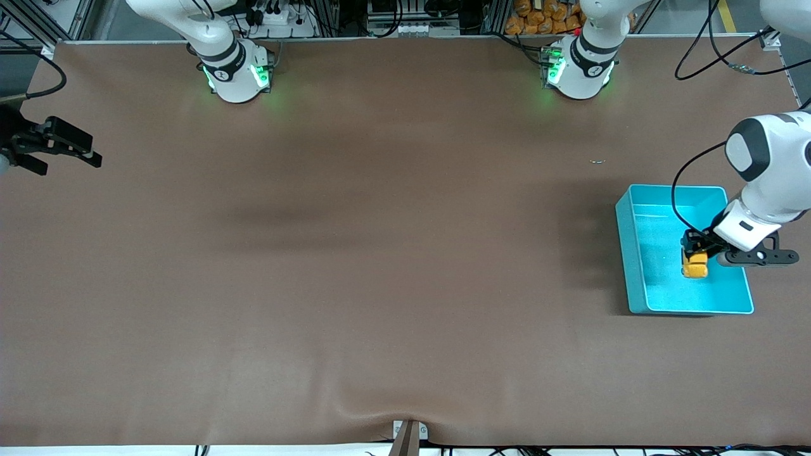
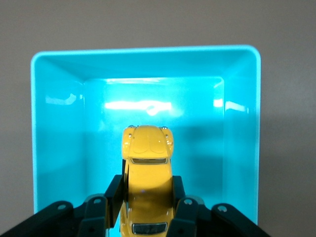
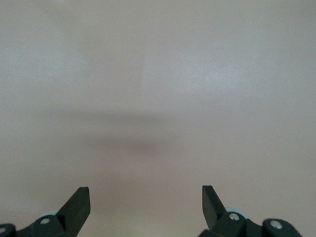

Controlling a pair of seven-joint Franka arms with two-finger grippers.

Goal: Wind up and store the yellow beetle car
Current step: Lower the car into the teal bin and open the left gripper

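The yellow beetle car [image 1: 694,264] [image 2: 147,173] hangs inside the teal bin [image 1: 633,253] [image 2: 59,128], at the left arm's end of the table. My left gripper [image 1: 695,250] [image 2: 147,190] is shut on the car's sides, both black fingers pressed against its body, its nose pointing away from the wrist. My right gripper [image 1: 70,149] [image 3: 146,197] waits at the right arm's end of the table, open, with only bare brown tabletop between its fingers.
The brown mat [image 1: 380,253] covers the whole table, with a small wrinkle at its front edge [image 1: 380,415]. The two arm bases [image 1: 237,73] [image 1: 576,69] stand along the back edge. A tiny speck [image 1: 597,161] lies on the mat near the bin.
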